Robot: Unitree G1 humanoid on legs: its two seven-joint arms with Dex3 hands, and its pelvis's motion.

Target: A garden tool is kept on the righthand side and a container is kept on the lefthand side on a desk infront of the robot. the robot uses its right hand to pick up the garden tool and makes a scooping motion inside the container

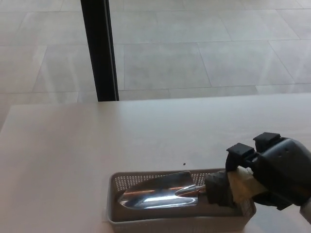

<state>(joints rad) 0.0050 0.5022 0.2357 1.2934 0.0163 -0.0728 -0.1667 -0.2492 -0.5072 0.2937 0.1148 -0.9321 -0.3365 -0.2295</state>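
Pale floor tiles (194, 43) fill the upper half of the head view, crossed by a black upright post (99, 48) at about 11 o'clock, and below them spreads the light bench (73, 155). At 6 o'clock the perforated grey container (160, 224) sits at the picture's bottom edge, which cuts off its near wall, so its base cannot be seen. Inside it lies the garden tool (155, 194), a shiny metal trowel with its blade pointing toward 9 o'clock and its far end blurred by glare. Its handle is hidden under the black right hand (257, 177), which comes in from 4 o'clock, reaches over the container's right end and is clenched around the handle, with a pale pad showing between the fingers. That hand's wrist runs out of frame at the lower right. A tiny dark speck (184, 164) lies on the bench just beyond the container.
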